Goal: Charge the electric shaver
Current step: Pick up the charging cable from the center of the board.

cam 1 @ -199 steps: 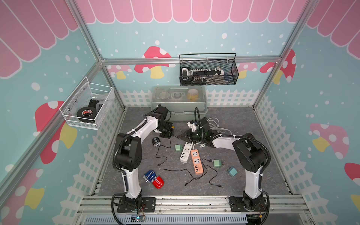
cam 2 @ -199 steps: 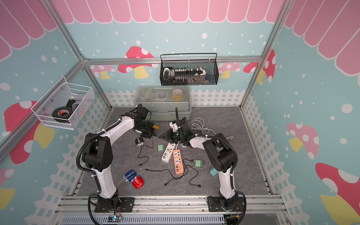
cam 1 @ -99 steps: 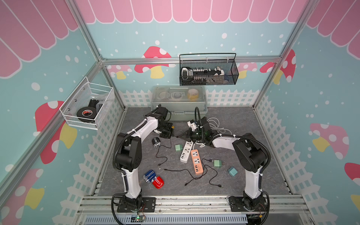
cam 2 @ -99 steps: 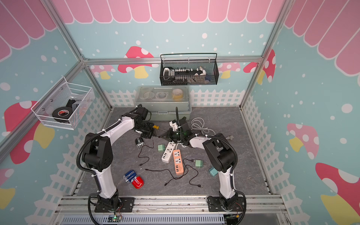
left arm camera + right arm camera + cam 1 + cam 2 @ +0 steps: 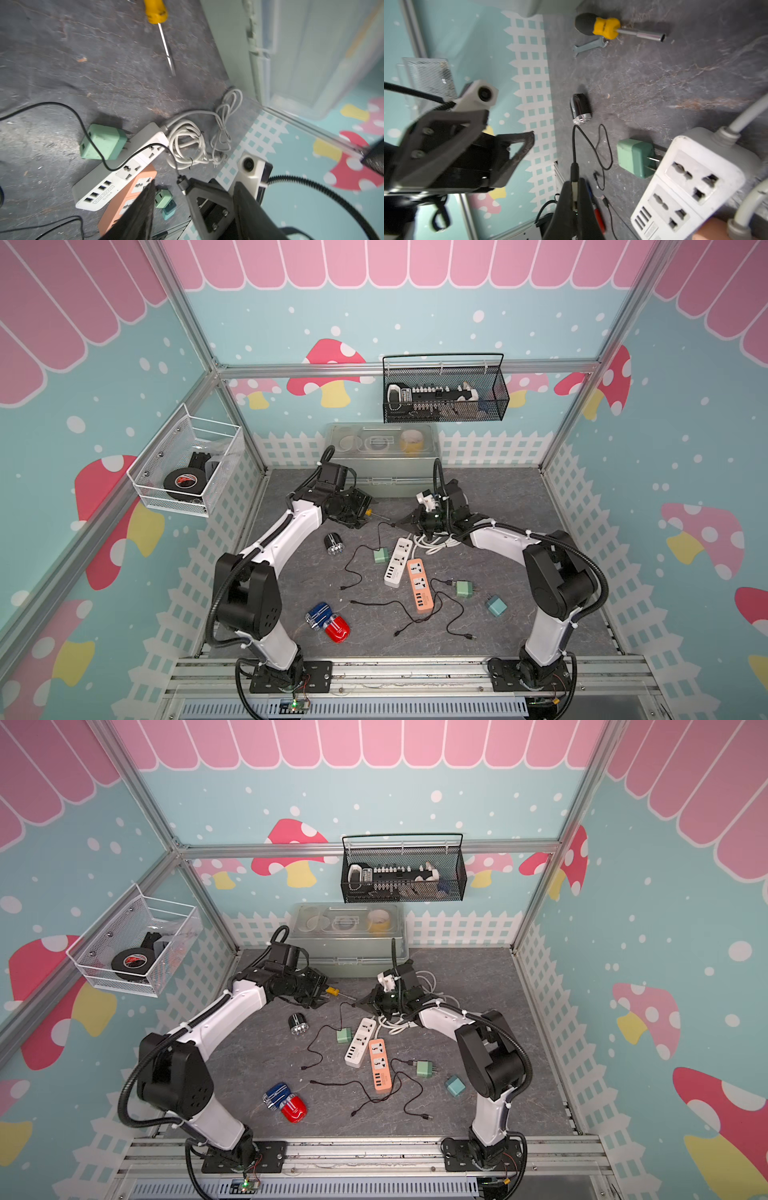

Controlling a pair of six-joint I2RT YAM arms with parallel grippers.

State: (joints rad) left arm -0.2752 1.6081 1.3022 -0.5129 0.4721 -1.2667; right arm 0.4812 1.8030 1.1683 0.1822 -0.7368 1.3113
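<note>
In both top views the shaver (image 5: pixel 334 544) (image 5: pixel 298 1026) lies on the grey desk (image 5: pixel 498 614), beside my left forearm and apart from both tools. My left tool (image 5: pixel 359 510) and right tool (image 5: pixel 405 522) face each other near the back, just apart, in front of the clear storage box (image 5: pixel 382 472). The white power strip (image 5: pixel 398 562) and orange power strip (image 5: pixel 420 585) lie side by side below the right tool.

From my left wrist, the left tool (image 5: pixel 194 184) stands open with nothing between its fingers. Beyond it my right tool pinches the plug end of the black cable (image 5: pixel 91 143), which drapes over the green adapter (image 5: pixel 101 145) and the white strip. A yellow-handled screwdriver (image 5: pixel 156 10) lies further off.

From my right wrist, the right tool (image 5: pixel 574 187) is clamped on that plug – the cable rises from it toward the shaver's silver head. Whether it touches, I cannot tell.
</note>
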